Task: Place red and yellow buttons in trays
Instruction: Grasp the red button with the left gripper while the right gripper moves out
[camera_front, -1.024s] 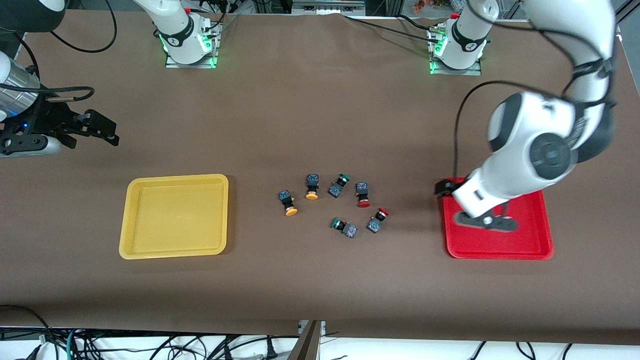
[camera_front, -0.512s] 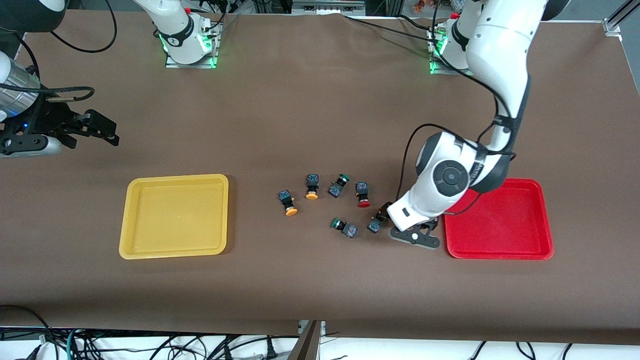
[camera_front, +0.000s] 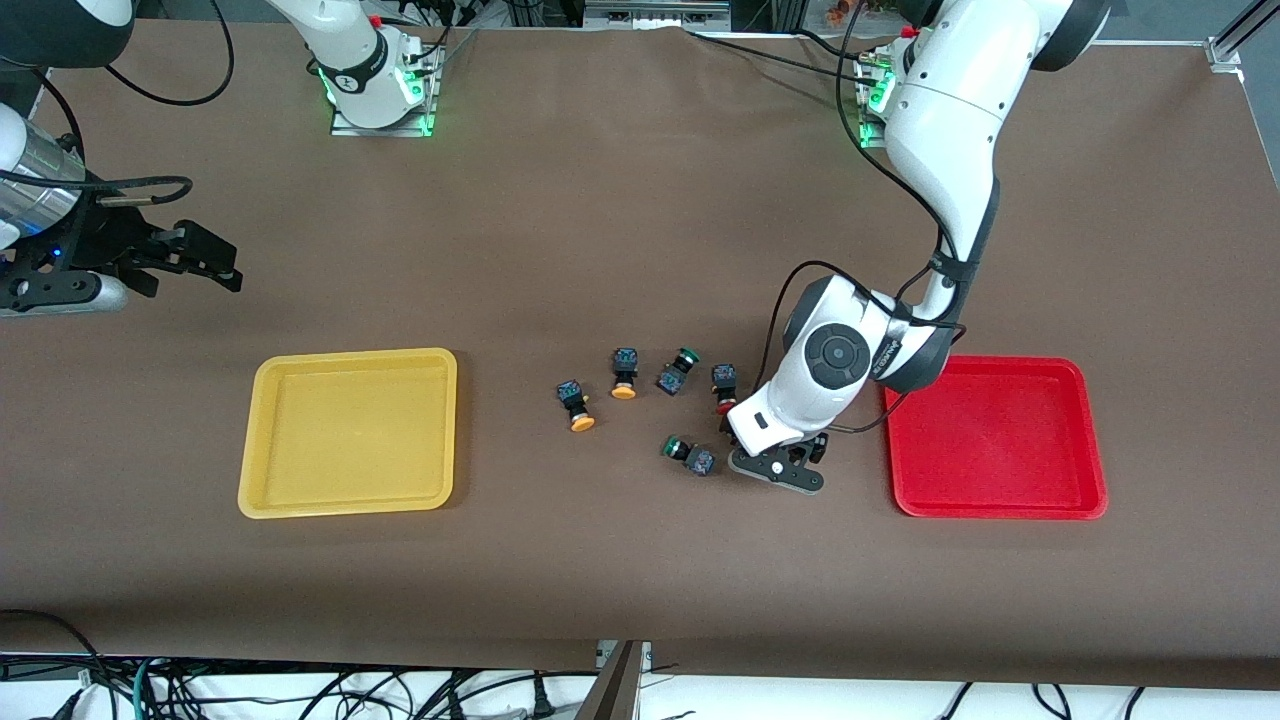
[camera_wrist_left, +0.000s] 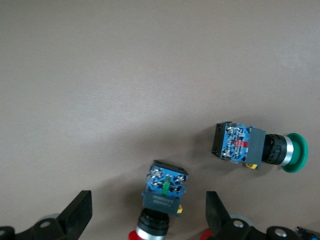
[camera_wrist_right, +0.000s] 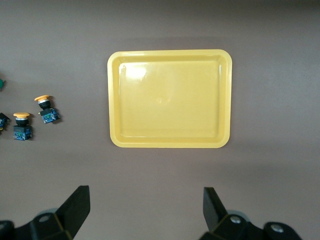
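My left gripper is open and low over the red button nearest the red tray. That red button lies on its side between the open fingers, not gripped; the arm hides it in the front view. The other red button lies just beside the arm. Two yellow buttons lie toward the yellow tray. Both trays hold nothing. My right gripper waits open at the right arm's end of the table; the right wrist view shows the yellow tray and both yellow buttons.
Two green-capped buttons lie among the others: one between a yellow and a red button, one close beside my left gripper, also in the left wrist view. Brown cloth covers the table.
My left arm has swung from over the red tray to the cluster of buttons and come down around the nearest red one. The right arm has stayed put.
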